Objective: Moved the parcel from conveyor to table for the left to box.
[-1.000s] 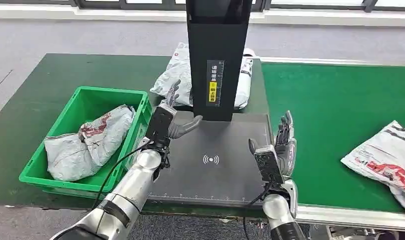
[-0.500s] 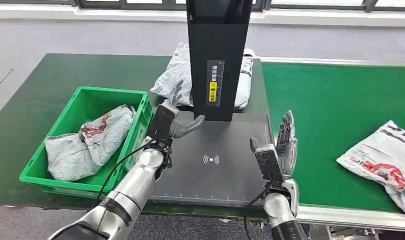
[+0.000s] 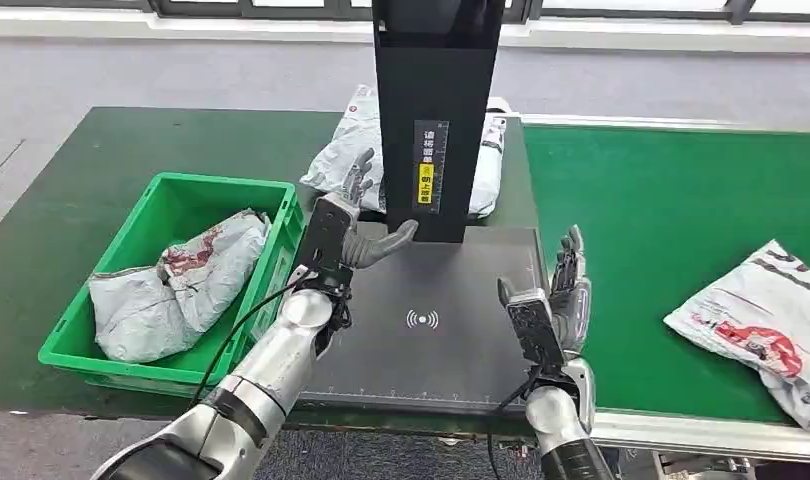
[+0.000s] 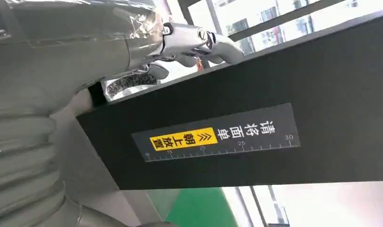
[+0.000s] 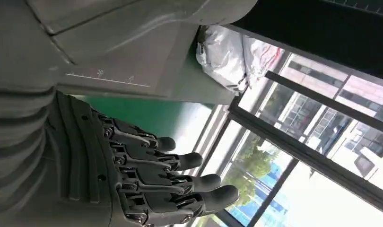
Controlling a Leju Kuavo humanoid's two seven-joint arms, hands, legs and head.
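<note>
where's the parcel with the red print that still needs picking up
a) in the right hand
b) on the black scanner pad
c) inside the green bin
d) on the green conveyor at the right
d: the parcel lies flat on the conveyor, beyond the empty right hand.

Left arm (image 3: 266, 375): silver metal segments with a dark band near the elbow; a thin black cable runs along it up to the wrist.
Left hand (image 3: 346, 232): black rectangular back plate, thick grey thumb, grey fingers with metallic segments.
Right arm (image 3: 556, 425): silver forearm, black cable looping at 7 o'clock of the wrist.
Right hand (image 3: 551, 310): black speckled back plate, dark ribbed fingers with small screws and rounded dark tips; grey ribbed cover behind the wrist.
</note>
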